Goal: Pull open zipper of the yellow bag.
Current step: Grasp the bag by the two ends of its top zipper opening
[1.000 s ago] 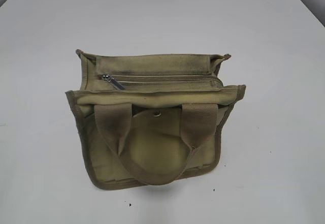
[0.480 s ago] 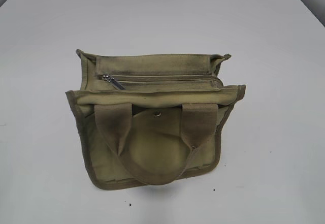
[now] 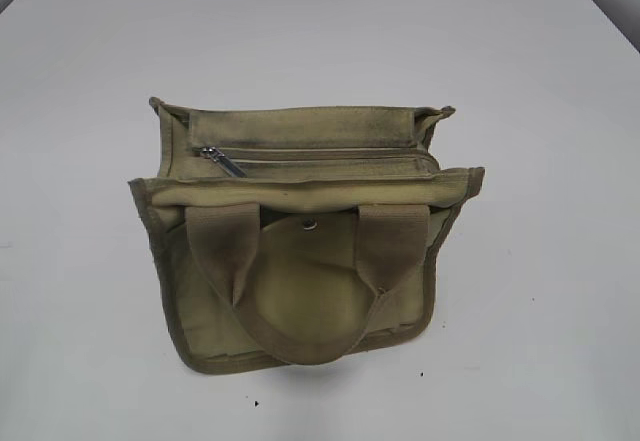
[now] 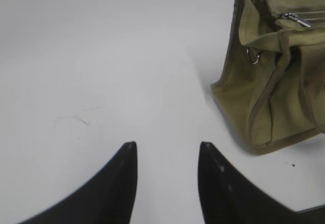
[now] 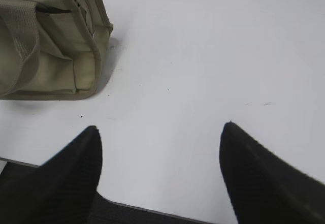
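Yellow bag (image 3: 300,251) sits upright mid-table (image 3: 540,81), top facing you, so zipper (image 3: 320,156) lies exposed, closed, silver pull tab (image 3: 222,161) at its left end. Your left gripper (image 4: 167,150) waits left of bag, jaws parted, empty. Right gripper (image 5: 160,135) waits right, jaws spread wider, empty. Neither touches bag; zipper not yet pulled.

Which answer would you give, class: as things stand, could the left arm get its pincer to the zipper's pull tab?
Probably yes. The left pincer is open over bare table, and the pull tab lies exposed at the near end of the yellow bag, with nothing between them.
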Robot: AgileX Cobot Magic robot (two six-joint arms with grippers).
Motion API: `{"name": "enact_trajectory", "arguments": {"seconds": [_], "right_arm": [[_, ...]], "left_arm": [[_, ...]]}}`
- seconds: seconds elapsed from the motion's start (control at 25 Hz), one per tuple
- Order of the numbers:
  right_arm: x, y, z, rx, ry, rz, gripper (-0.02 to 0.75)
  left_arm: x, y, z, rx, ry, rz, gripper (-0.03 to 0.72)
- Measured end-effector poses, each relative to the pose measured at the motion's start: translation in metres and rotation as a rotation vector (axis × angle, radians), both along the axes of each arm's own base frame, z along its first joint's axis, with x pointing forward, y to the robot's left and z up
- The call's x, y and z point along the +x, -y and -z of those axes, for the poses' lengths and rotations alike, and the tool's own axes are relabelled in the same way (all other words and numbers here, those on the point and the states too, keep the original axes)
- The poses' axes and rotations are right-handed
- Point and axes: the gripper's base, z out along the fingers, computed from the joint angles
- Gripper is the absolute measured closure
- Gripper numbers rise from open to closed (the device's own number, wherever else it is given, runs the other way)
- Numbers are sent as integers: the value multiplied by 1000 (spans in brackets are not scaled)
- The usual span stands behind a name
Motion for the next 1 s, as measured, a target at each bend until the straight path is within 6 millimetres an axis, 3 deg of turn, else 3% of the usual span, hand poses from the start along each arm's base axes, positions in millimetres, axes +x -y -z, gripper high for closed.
{"name": "enact_trajectory", "arguments": {"seconds": [0.2,0.4,0.68,1.0], "right_arm": [[0,0,0,1,6,1,180],[11,-2,-1,5,-64,-25,180],[52,-14,-14,5,-209,-154,180],[123,-45,-37,-160,-308,-388,180]], "left_arm": [[6,6,-3,-69,-21,43,375],[28,14,-15,-191,-50,79,375],[88,33,-18,-482,-280,139,375],[172,52,2,-701,-526,232,374]]}}
